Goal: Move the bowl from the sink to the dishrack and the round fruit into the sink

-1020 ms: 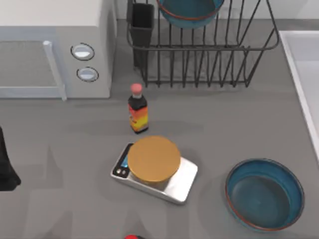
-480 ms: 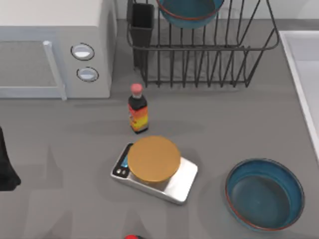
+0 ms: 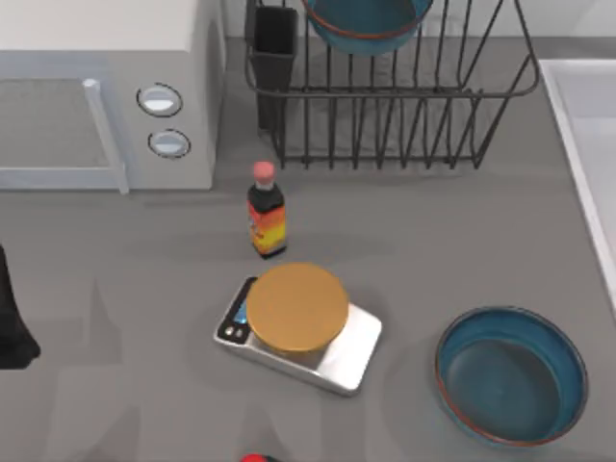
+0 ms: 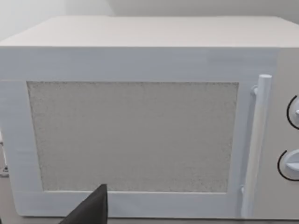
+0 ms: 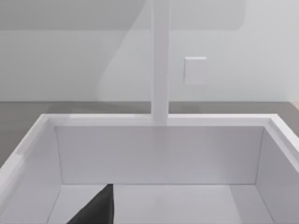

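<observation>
a bowl already sits in the dishrack — fruit next; it needs fetching to the sink. i cannot tell either gripper's opening.

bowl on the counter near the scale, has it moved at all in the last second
No. In the top view the bowl sits in the same spot, right of the scale and below the dishrack, as in both earlier pictures.

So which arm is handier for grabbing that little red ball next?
Probably left. The round fruit lies left of centre at the top view's bottom edge, on the side where the left arm sits; the right gripper hangs over the sink, far across.
</observation>
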Controlling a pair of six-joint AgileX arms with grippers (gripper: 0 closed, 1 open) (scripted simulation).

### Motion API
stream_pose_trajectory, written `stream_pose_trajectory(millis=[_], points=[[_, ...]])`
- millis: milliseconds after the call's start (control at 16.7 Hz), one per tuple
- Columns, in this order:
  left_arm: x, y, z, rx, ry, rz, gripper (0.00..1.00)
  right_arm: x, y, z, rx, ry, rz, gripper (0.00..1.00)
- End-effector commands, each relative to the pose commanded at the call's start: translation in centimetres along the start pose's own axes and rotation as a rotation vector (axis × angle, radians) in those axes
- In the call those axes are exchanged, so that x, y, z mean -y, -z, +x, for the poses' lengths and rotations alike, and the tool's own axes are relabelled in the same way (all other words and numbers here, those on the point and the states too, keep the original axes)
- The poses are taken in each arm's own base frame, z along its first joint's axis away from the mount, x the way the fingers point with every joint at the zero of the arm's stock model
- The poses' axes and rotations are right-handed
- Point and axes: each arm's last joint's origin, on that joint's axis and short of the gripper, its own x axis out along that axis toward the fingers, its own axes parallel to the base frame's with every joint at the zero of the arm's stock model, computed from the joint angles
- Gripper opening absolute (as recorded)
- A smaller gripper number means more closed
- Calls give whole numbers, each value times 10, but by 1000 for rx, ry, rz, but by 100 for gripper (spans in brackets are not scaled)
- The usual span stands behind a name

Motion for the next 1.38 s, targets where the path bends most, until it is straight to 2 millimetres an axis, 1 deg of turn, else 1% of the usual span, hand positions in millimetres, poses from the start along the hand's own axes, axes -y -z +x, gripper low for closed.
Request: stream_pose_trajectory(millis=[180, 360, 540, 720, 900, 1080, 1200, 1380], points=[[0, 0, 0, 0, 0, 0, 100, -1, -1, 0, -1, 0, 1, 100], [0, 0, 0, 0, 0, 0, 100, -8, -13, 1, -16, -1, 7, 100], [0, 0, 0, 0, 0, 0, 100, -22, -38, -2, -30, -1, 11, 100], [0, 0, 0, 0, 0, 0, 100, -42, -74, -12, -27, -1, 6, 100], [0, 0, 0, 0, 0, 0, 100, -66, -113, -35, 2, -1, -8, 100], [0, 0, 0, 0, 0, 0, 100, -90, -140, -70, 39, -1, -18, 100], [0, 0, 0, 0, 0, 0, 100, -103, -147, -95, 60, -1, -20, 100], [0, 0, 0, 0, 0, 0, 100, -118, -144, -129, 76, -3, -16, 100]])
